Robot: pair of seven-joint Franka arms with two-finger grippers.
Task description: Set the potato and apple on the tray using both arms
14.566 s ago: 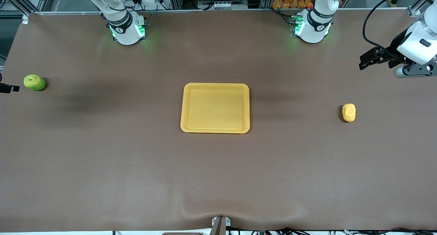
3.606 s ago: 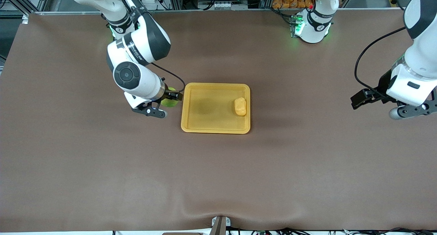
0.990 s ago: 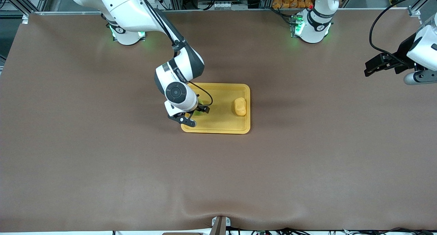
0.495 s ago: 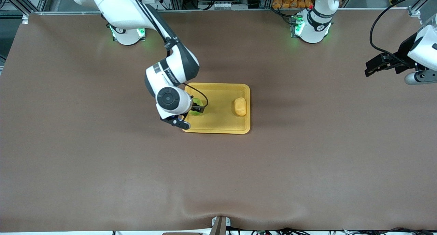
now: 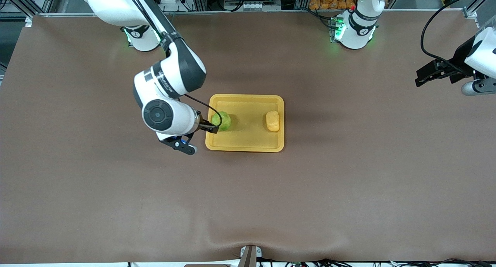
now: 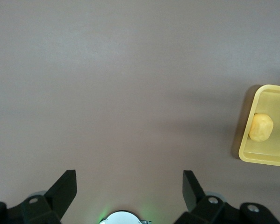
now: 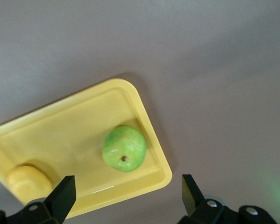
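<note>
The yellow-orange tray (image 5: 244,147) lies mid-table. The green apple (image 5: 222,121) rests on it near the rim toward the right arm's end. The potato (image 5: 272,121) rests on it near the rim toward the left arm's end. My right gripper (image 5: 207,124) is open and empty, over the tray's edge beside the apple. In the right wrist view its gripper (image 7: 125,196) is clear of the apple (image 7: 124,148), the tray (image 7: 154,140) and the potato (image 7: 28,181). My left gripper (image 5: 426,72) is open and empty, over bare table at the left arm's end. The left wrist view (image 6: 128,186) shows the tray's rim (image 6: 263,159) and the potato (image 6: 261,127).
A brown cloth (image 5: 248,197) covers the table, with a slight fold at the near edge (image 5: 232,242). The two arm bases with green lights (image 5: 143,38) (image 5: 354,32) stand at the table's edge farthest from the front camera. A small metal mount (image 5: 250,255) sits at the near edge.
My right gripper has opened, let go of the apple on the tray, and pulled back toward the right arm's end. The left arm has barely moved.
</note>
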